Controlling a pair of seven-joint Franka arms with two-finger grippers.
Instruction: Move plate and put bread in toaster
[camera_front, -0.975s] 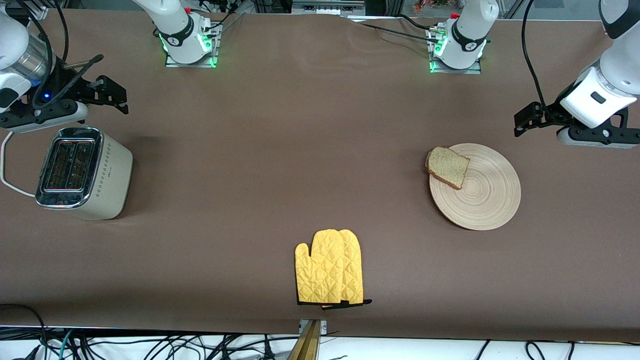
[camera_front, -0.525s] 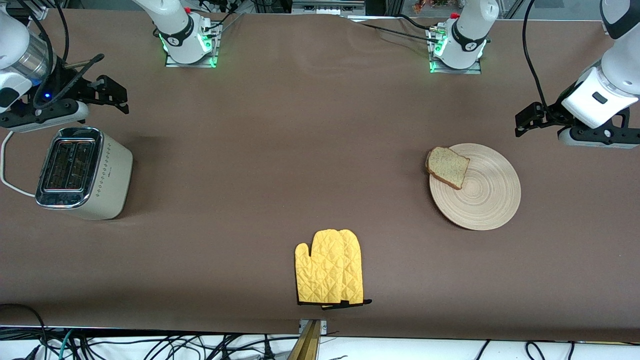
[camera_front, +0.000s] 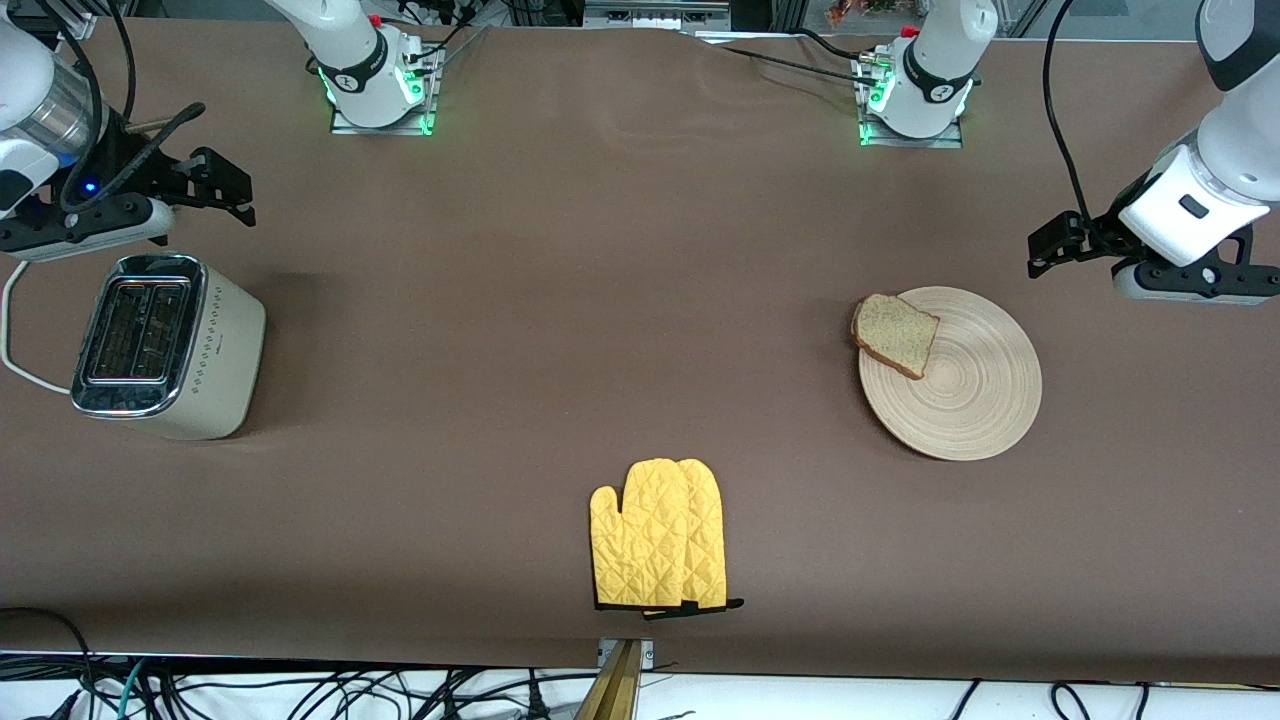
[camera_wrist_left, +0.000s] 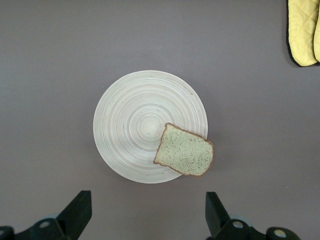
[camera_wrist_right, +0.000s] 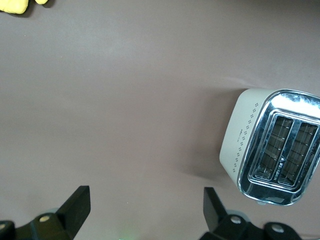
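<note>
- Left gripper (camera_front: 1045, 247): up in the air at the left arm's end of the table, fingers (camera_wrist_left: 77, 212) spread wide, nothing between them.
- Plate (camera_front: 965, 385): flat on the table below and just off the left gripper, apart from it.
- Bread (camera_front: 895, 334): lies on the plate's rim, overhanging toward the right arm's end.
- Right gripper (camera_front: 225, 190): aloft beside the toaster (camera_front: 170, 345), fingers apart, empty.
- Toaster upright, both slots bare.
- Yellow mitt (camera_front: 660, 535): well apart from both grippers, nearest the front camera.

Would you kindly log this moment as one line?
bread on plate | toaster empty | left gripper open | right gripper open
</note>
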